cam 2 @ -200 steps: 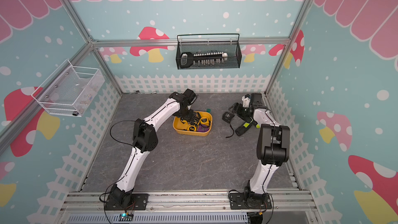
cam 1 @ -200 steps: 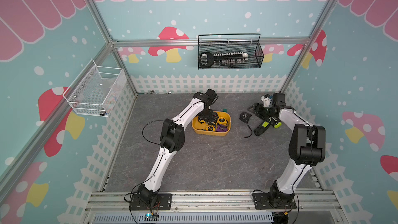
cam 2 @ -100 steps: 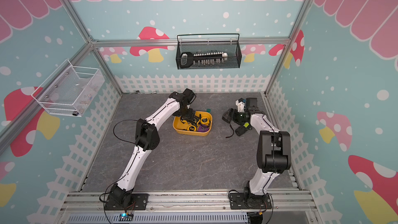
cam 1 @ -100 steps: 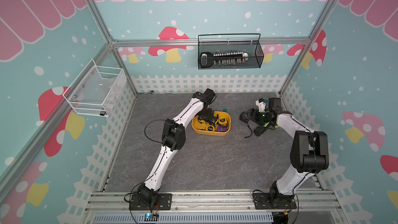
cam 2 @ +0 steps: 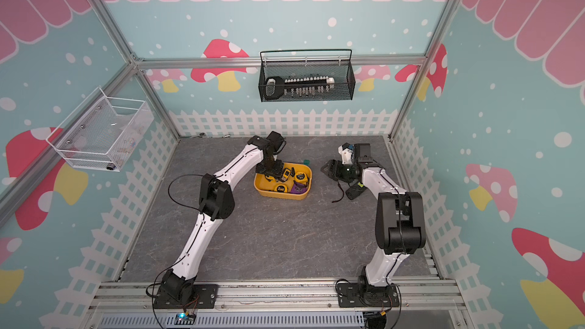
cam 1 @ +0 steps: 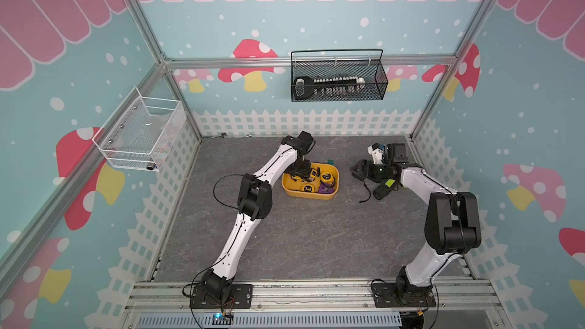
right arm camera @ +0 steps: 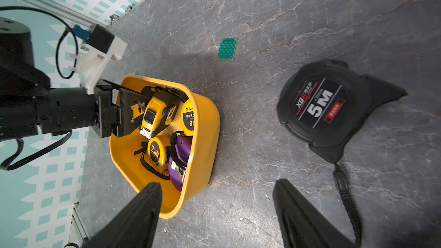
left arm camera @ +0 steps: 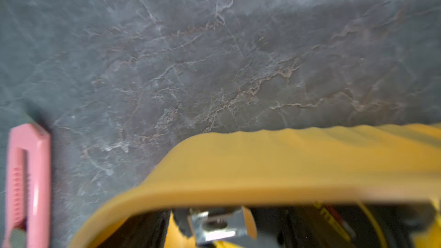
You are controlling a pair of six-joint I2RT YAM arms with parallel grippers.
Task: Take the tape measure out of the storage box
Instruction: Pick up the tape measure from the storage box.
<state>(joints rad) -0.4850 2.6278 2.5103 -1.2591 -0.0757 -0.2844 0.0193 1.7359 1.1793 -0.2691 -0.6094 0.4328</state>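
Sitting between left fingers [right arm camera: 126, 113], tape measure [right arm camera: 155, 114]; inside storage box [right arm camera: 205, 125].

Teal walls [cam 1: 285, 11] printed with pink scallops, red mushrooms and a white picket fence are enclosing a grey marbled floor [cam 1: 300, 242] under even light. A black mesh basket [cam 1: 378, 79] is hanging on the far wall at 12 o'clock, and a white wire basket [cam 1: 133, 128] is hanging at 10 o'clock.

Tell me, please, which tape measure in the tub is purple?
The tape measure against the tub wall, next to the one marked 2m; the others are yellow.
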